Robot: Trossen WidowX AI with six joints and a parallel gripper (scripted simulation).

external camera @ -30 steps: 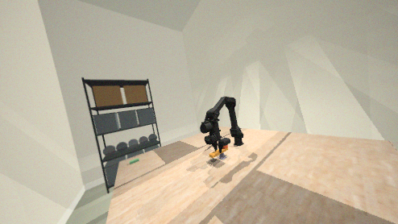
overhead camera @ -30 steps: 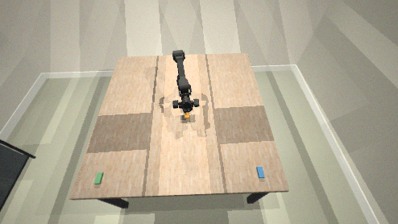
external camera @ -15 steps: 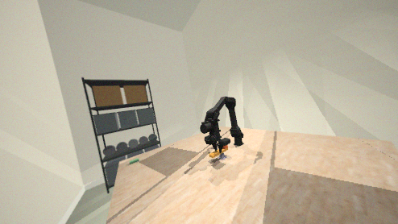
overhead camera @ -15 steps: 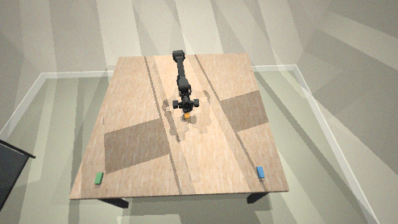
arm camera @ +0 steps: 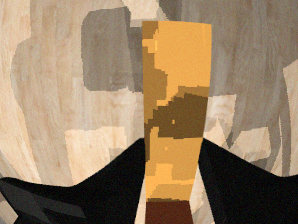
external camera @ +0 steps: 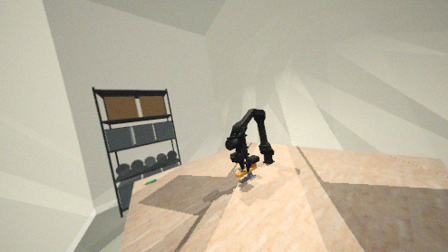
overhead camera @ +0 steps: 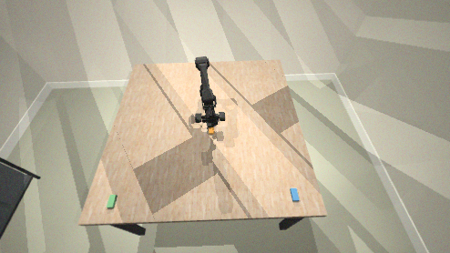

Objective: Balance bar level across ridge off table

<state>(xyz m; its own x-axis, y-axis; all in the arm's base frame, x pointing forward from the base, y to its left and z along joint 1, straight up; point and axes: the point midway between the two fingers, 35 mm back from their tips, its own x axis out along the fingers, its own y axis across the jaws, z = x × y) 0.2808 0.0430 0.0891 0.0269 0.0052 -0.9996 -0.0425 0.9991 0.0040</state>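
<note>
- The tool (overhead camera: 210,126) (external camera: 248,169) (arm camera: 172,144) is closed on the bar (overhead camera: 211,131) (external camera: 239,174) (arm camera: 187,55), one finger against each long side.
- The bar's long axis runs across the line on which the fingers close. Its plain orange end reaches out past the tool, away from the edge of the worktop (overhead camera: 255,207) (external camera: 281,204) (arm camera: 40,75) where the arm (overhead camera: 206,84) (external camera: 262,131) stands; its red end (external camera: 254,166) (arm camera: 169,212) points back towards that edge.
- Just below the bar in the exterior view shows a small bluish-purple piece (external camera: 251,177), probably the ridge. I cannot tell whether the two touch, nor which way the ridge runs.
- The coming move turns on that pair: the bar should lie across the ridge with its balance point over it. The red end may be heavier, so the middle of the length may not be the right spot. Lowering straight, then opening evenly to both sides, seems wisest; a sideways nudge could tip an end onto the worktop.
- Farther out, near the two corners opposite the arm, lie a green block (overhead camera: 111,201) (external camera: 150,181) and a blue block (overhead camera: 294,195), both well apart from the bar.
</note>
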